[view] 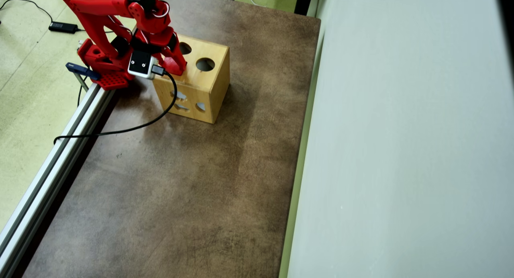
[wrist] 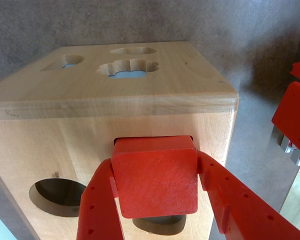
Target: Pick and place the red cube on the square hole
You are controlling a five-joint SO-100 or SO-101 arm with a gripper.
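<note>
Right at the wooden box, we've got the red cube clamped in our tool, both fingers tight on its sides. Cube's pressed vs the square hole, covering nearly all of it; box sits on the brown counter.

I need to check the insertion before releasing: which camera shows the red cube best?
The wrist view: the red cube fills the centre, held between the gripper fingers, right against the square hole in the wooden box. In the overhead view the arm hides the cube.
</note>
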